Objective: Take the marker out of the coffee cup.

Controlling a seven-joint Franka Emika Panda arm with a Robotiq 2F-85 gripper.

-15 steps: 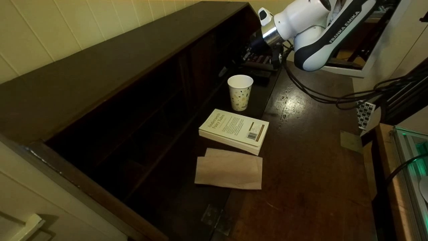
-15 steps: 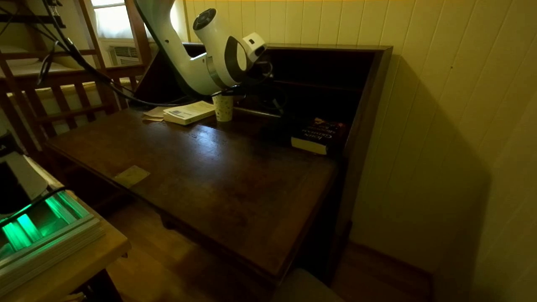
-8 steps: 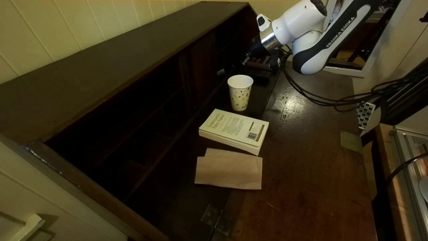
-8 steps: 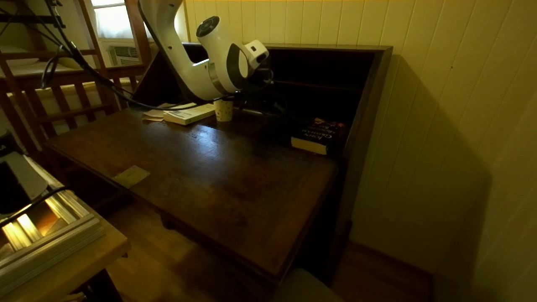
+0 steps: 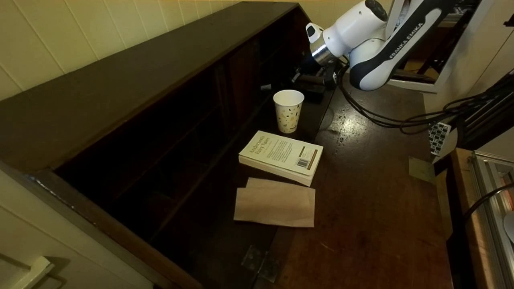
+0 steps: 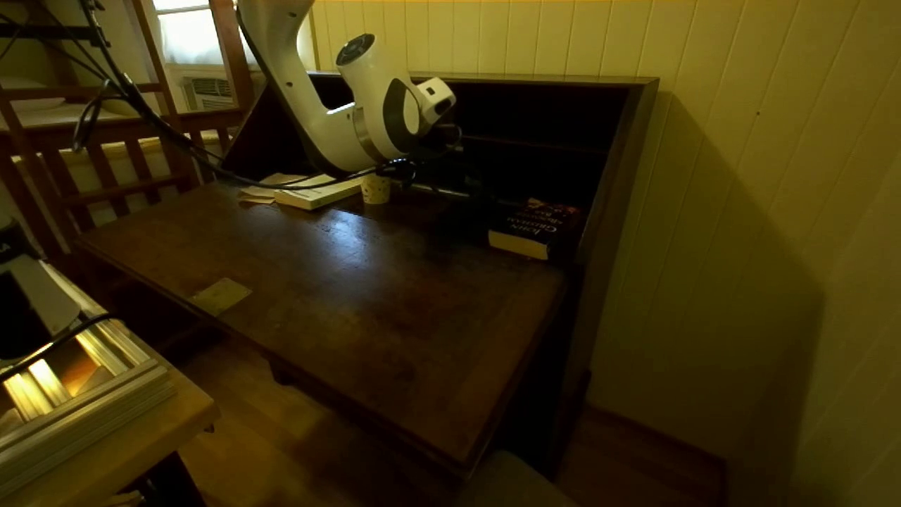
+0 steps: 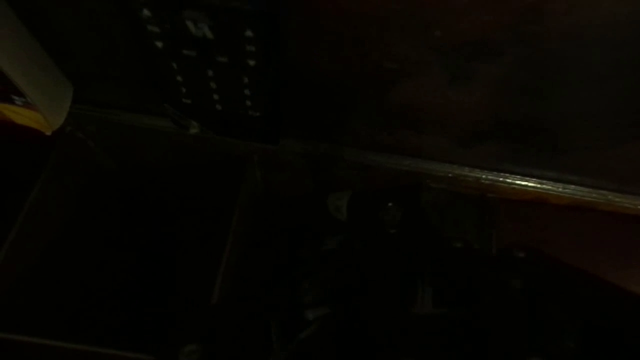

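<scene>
Slanting into deep shadow, the black gripper (image 5: 276, 84) could be clenched or released — I cannot tell. On the brown wooden desk (image 5: 369, 212), the speckled white paper cup (image 5: 288, 114) stands upright near the white paperback book (image 5: 281, 154); the marker's place is unclear.

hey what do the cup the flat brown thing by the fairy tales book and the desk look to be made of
Cup: probably paper, smooth and printed; thin rim and speckled pattern suggest it, though plastic is possible.
Flat brown thing: likely paper, matte; it looks thin and shows no shine.
Desk: seemingly dark wood, varnished; brown tone with a bright, mottled reflection.
</scene>
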